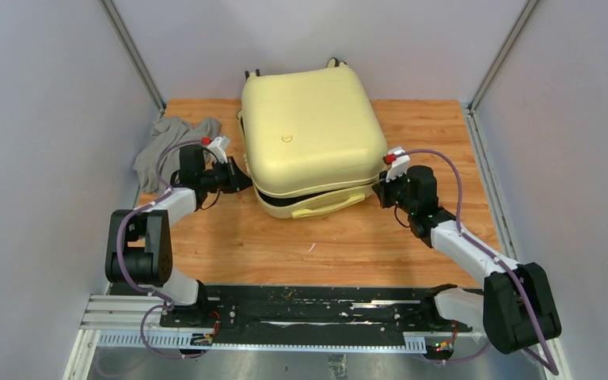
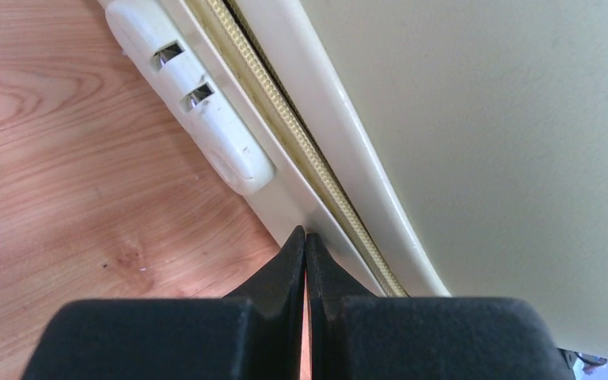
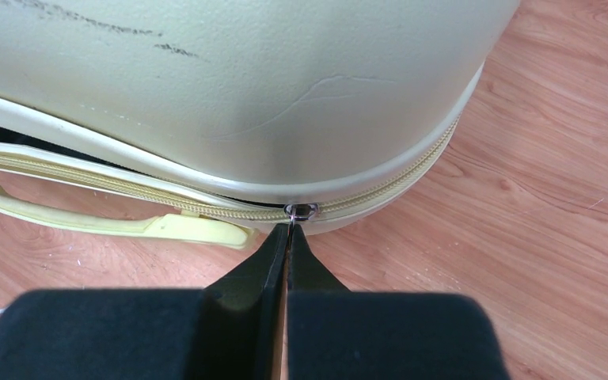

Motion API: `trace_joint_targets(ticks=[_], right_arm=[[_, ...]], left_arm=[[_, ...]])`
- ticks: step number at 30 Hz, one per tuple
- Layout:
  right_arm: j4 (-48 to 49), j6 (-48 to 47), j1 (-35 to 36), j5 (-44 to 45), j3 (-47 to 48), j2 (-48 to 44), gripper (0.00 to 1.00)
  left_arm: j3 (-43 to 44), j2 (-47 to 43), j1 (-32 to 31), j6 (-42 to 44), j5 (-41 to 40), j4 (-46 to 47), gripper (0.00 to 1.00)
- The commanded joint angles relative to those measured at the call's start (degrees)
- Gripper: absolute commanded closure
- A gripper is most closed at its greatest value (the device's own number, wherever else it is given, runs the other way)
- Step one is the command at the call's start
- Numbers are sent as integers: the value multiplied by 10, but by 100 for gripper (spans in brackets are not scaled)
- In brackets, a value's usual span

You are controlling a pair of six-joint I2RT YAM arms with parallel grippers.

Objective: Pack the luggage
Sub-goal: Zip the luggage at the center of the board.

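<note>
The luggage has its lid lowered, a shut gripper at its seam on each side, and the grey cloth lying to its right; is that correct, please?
Not quite: the top external view shows the grey cloth lying to the left of the luggage, not the right. The rest holds: lid lowered, left gripper and right gripper shut at the seam.

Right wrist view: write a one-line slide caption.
Shut right gripper meets the zipper slider on the pale-yellow luggage: zipped around the corner, gaping toward the handle.
</note>
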Motion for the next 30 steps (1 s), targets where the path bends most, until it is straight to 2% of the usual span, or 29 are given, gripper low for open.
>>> trace_joint_targets(ticks=[1, 10, 17, 23, 28, 30], right_arm=[[22, 3, 60, -54, 0, 6, 100], [23, 30, 118, -49, -1, 8, 100], [49, 58, 130, -38, -8, 5, 100], [61, 80, 229, -53, 35, 55, 100], [29, 90, 231, -10, 35, 39, 99], [8, 98, 222, 18, 30, 19, 93]], left_arm=[[-1, 17, -35, 1, 29, 9, 97], [17, 36, -52, 2, 26, 16, 97], [33, 57, -81, -7, 22, 37, 97], [37, 67, -102, -10, 19, 50, 98], [29, 60, -104, -6, 22, 51, 98], [22, 45, -100, -6, 27, 51, 98]])
